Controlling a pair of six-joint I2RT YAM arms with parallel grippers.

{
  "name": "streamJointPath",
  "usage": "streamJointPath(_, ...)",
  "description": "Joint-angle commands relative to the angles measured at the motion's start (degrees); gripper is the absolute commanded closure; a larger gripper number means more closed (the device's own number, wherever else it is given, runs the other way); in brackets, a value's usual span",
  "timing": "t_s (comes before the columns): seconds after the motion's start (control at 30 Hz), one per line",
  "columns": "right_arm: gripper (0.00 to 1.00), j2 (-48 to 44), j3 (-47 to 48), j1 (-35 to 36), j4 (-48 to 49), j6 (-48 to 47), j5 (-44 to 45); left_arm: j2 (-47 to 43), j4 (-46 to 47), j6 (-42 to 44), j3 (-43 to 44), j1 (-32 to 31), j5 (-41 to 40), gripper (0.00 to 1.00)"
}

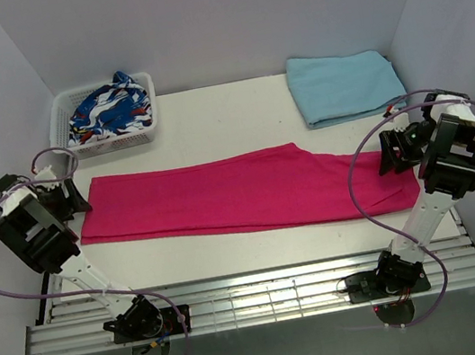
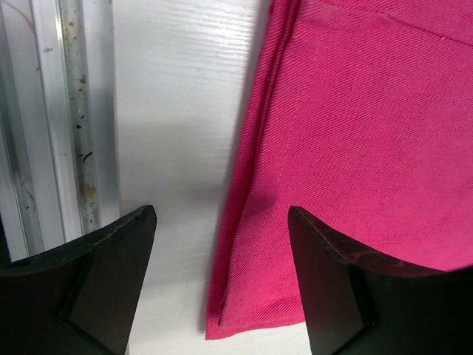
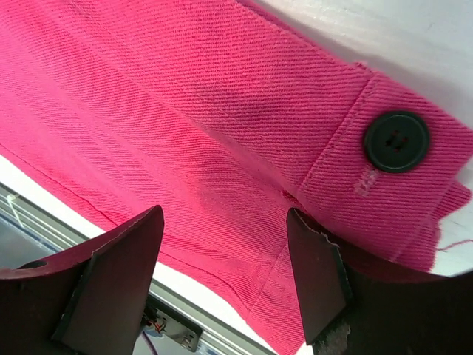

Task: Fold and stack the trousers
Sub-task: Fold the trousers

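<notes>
Trousers [image 1: 222,195] on table [image 1: 227,115], before basket [image 1: 104,118]

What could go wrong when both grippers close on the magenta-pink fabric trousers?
The left gripper straddles the hem edge of the magenta-pink fabric trousers, one finger over white table: it might catch too little cloth. The right gripper, open over the waistband near the round black button, might pinch one layer, skewing the fold.

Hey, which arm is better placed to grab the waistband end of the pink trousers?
Right. The right hand, open, hovers over the trousers by the waistband button. The left hand, also open, is at the leg hems, the opposite end.
</notes>
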Motion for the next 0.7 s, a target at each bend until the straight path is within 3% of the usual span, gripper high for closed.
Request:
streamJointPath(0.0,0.26,-0.4,2.6,0.1,-1.0,-1.3,-0.1,-1.5,0.9,1.1,-3.7,-1.6,0.1,0.18)
streamJointPath(0.3,0.23,-1.3,10.0,0.2,-5.8,-0.5,-3.3,-3.1,1.9,-1.0,-12.9,-4.0,-3.9,0.36)
streamJointPath(0.5,0.22,-0.9,15.5,0.2,-8.4,-0.3,-3.7,-3.4,0.9,-3.3,-14.6,-4.5,-2.7,0.57)
streamJointPath(0.63,0.22,-1.4,15.7,0.1,-8.3,-0.7,-2.3,-3.7,1.0,-5.1,-12.6,-4.4,-2.9,0.84)
streamJointPath(0.67,0.21,-1.6,15.6,0.0,-8.2,-1.1,-2.0,-3.9,0.9,-5.9,-10.8,-4.2,-3.1,0.98)
